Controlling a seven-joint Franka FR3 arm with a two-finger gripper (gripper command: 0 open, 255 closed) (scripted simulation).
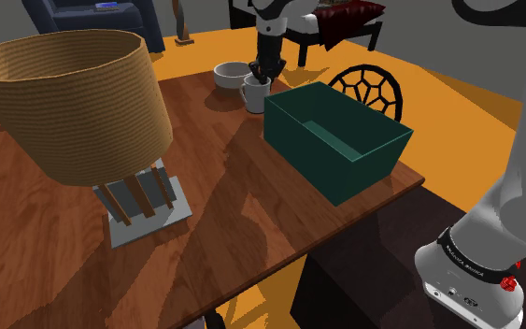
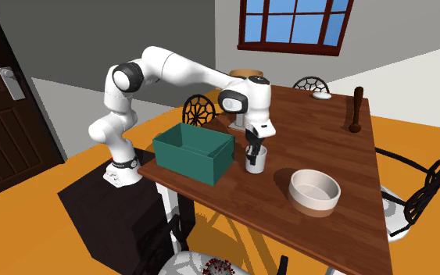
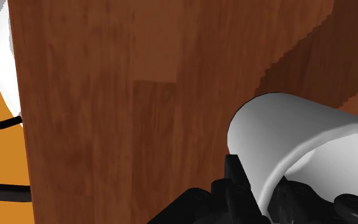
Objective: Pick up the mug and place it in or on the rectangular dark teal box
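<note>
A white mug point(image 1: 254, 95) stands on the wooden table point(image 1: 214, 187), just beyond the far corner of the dark teal box point(image 1: 335, 140) in the shoulder view. My black gripper point(image 1: 268, 71) comes down from above and is shut on the mug's rim, one finger inside and one outside. In the second exterior view the mug point(image 2: 255, 161) sits right of the box point(image 2: 193, 152), with the gripper point(image 2: 253, 145) on its rim. The wrist view has the mug point(image 3: 285, 130) close up with a finger point(image 3: 234, 175) against its wall. Its base touches the table.
A white bowl point(image 1: 232, 74) sits just behind the mug. A large woven lampshade point(image 1: 74, 98) on a grey base fills the shoulder view's left. A tall brown grinder point(image 2: 356, 109) and a small dish point(image 2: 320, 96) stand farther down the table. Black chairs ring it.
</note>
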